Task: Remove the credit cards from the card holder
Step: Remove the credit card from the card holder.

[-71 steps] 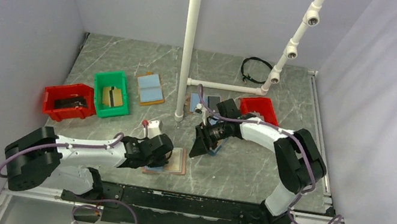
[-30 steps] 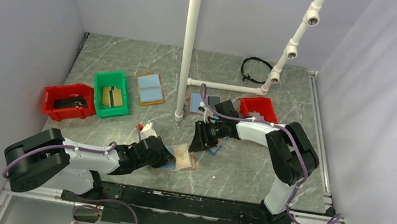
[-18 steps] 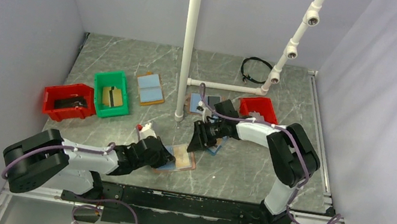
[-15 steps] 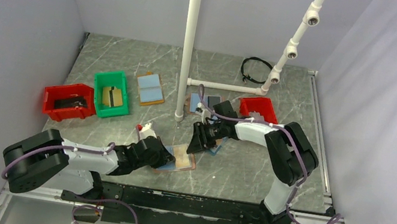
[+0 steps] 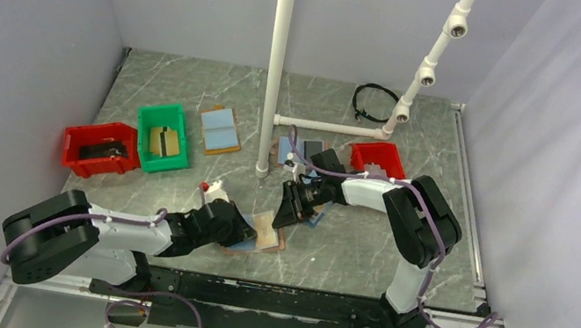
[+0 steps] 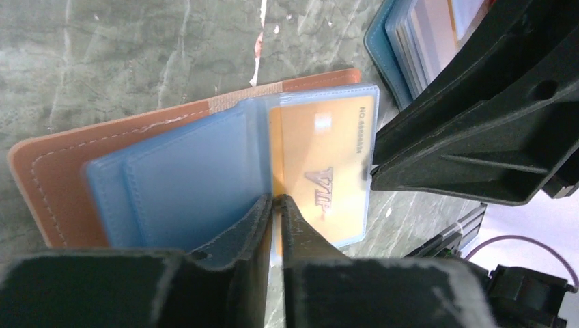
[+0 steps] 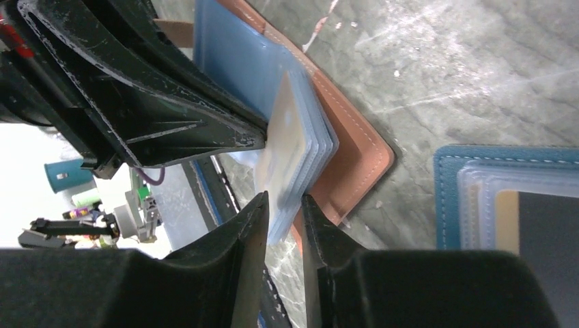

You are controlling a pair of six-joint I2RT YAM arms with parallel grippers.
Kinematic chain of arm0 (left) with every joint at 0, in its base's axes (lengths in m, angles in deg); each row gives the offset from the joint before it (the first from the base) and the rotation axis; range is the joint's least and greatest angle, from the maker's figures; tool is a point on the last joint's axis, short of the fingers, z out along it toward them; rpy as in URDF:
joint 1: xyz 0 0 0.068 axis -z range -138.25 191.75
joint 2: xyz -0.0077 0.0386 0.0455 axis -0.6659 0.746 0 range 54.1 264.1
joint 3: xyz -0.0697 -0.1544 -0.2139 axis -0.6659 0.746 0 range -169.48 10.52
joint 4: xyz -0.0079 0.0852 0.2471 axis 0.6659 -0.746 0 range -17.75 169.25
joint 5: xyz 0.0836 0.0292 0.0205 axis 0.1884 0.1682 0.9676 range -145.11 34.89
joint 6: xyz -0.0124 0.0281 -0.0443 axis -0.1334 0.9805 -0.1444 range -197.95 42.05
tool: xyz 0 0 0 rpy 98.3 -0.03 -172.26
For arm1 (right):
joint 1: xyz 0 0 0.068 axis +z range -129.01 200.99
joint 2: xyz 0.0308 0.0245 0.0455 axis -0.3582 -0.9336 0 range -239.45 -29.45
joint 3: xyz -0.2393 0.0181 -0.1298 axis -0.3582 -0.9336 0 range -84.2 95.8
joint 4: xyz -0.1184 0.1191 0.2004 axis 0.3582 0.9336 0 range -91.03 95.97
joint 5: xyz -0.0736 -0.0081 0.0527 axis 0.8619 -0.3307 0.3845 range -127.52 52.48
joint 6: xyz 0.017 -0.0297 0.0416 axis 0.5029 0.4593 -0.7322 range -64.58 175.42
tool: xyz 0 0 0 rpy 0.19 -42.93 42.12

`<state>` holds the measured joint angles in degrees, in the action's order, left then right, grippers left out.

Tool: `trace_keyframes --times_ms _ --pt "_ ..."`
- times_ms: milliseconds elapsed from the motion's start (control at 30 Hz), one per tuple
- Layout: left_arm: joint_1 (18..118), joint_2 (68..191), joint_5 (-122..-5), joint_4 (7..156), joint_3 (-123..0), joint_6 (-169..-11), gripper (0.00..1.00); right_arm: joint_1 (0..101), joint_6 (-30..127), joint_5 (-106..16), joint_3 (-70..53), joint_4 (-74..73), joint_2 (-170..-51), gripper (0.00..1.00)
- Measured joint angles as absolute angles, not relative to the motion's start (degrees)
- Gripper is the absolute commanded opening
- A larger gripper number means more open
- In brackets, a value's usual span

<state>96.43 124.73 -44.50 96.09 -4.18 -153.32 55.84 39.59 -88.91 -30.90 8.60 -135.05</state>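
So your card holder (image 6: pixel 58 184) is lying open on the bench (image 5: pixel 338 257) near the front edge, between the two arms. The tan cover is down and the light blue sleeves (image 6: pixel 184 178) are fanned up off it.

Your left claw (image 6: pixel 276 199) is closed down to a hairline slit, with its tips right at the fold where the sleeves meet. Can't tell if a leaf is actually pinched in there. Your right claw (image 7: pixel 285 199) is on the opposite side, jaws a little apart, with the corner of the sleeve stack sitting between them. Whether it's biting or just straddling, I honestly can't tell from these views.

Readable stuff: one sleeve holds a gold card (image 6: pixel 321 157) with "VIP" printed across it. Along one edge it says "NO" followed by a string of digits that look like eights, too soft to read fully.

Just beside the tan one, but not touching it, you've got a teal-rimmed holder (image 7: pixel 447 198) showing a yellowish stripe and a dark card. Any print on it is too blurry to read. A third holder (image 5: pixel 298 149) sits further back by the foot of the white pipe (image 5: pixel 275 63), with one half dark.
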Motion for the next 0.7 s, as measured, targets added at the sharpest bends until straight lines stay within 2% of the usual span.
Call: trace_keyframes --times_ms 167,467,567,700 --pt "96.1 123.4 -46.2 96.1 -4.1 -151.6 0.43 55.9 38.9 -91.1 -30.9 7.7 -135.0 0.2" --pt "95.8 120.7 -49.1 99.0 -2.9 -149.3 0.76 56.3 37.7 -93.6 -30.9 7.2 -135.1 0.19" --pt "95.7 120.8 -50.6 100.2 -3.0 -147.7 0.81 56.3 36.7 -94.9 -30.9 6.3 -135.2 0.18" --pt "95.6 123.1 -52.2 100.4 -4.9 -145.9 0.82 56.3 35.6 -96.7 -30.9 5.2 -135.2 0.17"
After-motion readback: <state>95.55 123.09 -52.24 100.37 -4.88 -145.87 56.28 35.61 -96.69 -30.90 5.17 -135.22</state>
